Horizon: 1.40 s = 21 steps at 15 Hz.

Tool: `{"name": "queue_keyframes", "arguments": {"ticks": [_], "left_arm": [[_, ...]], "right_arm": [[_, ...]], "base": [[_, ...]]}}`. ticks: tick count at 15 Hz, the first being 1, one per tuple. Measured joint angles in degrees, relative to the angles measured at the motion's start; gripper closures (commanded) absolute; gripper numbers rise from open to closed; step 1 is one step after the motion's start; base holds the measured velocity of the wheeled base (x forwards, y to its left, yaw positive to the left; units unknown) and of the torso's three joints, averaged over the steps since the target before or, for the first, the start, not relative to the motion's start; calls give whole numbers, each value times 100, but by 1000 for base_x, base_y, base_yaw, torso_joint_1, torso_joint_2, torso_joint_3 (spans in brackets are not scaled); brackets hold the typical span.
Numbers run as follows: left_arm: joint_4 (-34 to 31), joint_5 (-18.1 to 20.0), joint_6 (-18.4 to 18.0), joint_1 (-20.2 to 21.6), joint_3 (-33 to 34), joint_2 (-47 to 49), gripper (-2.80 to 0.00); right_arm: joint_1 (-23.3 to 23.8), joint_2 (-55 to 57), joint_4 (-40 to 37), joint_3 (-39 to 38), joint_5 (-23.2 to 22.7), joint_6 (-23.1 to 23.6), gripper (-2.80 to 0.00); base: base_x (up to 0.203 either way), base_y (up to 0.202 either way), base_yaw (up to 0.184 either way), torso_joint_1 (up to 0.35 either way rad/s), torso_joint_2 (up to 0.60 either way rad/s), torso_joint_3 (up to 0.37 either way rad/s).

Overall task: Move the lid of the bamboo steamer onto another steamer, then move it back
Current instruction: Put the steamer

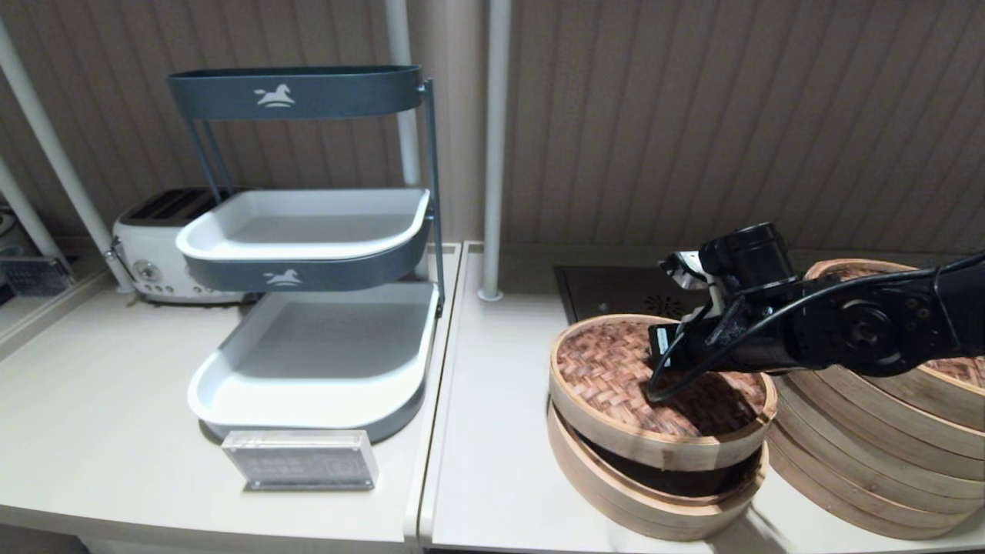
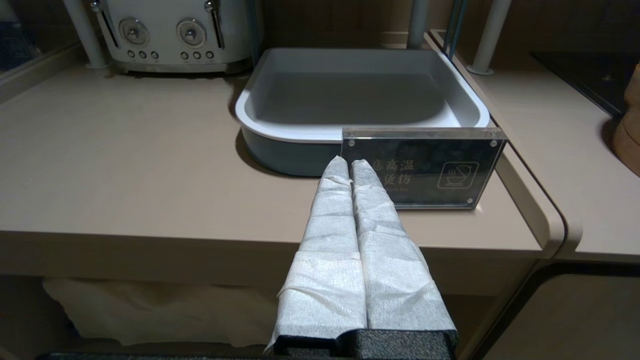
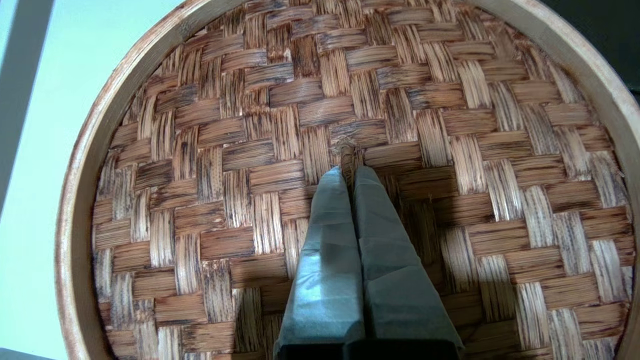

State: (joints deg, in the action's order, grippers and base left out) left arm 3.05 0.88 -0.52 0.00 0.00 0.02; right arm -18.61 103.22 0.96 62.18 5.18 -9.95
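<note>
Now R claw (image 3: pixel 350 172) pinched on bamboo steamer lid (image 1: pixel 616 369) ctr handle, lid tilted.

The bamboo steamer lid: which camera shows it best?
The head view: the whole bamboo steamer lid shows, tilted above a low basket, with the right end effector on it. The right wrist view shows only its woven top. The left wrist view misses it.

In the head view the right arm (image 1: pixel 831 327) is covering the middle of the bamboo steamer lid (image 1: pixel 616 369), so the loop handle and the right gripper's jaws are hiding behind it. The tall stacked steamer (image 1: pixel 869 462) is running off the picture's right edge, its top partly lying behind the arm. The toaster (image 1: pixel 150 254) is sitting half hidden behind the tiered tray rack (image 1: pixel 308 308).
</note>
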Motion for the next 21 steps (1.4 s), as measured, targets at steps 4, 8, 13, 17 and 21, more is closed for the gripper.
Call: {"name": "queue_keyframes", "arguments": {"ticks": [4,8,13,17,21], "left_arm": [[1,0,1,0,0,0,0],[1,-2,0,0,0,0,0],[1,0,1,0,0,0,0],[0,0,0,0,0,0,0],[4,0,1,0,0,0,0]], "right_arm": [[-10,86,418,-264,-4,0,0],[-47,38,534,-540,5,-7,0],[-60,-172,758,-923,-6,-7,0],[-70,-340,837,-1123,-4,-7,0],[-37,-416,861,-1289,-20,-10,0]], "base": [[0,0,0,0,0,0],[0,0,0,0,0,0],[0,0,0,0,0,0],[0,0,0,0,0,0],[0,0,0,0,0,0]]}}
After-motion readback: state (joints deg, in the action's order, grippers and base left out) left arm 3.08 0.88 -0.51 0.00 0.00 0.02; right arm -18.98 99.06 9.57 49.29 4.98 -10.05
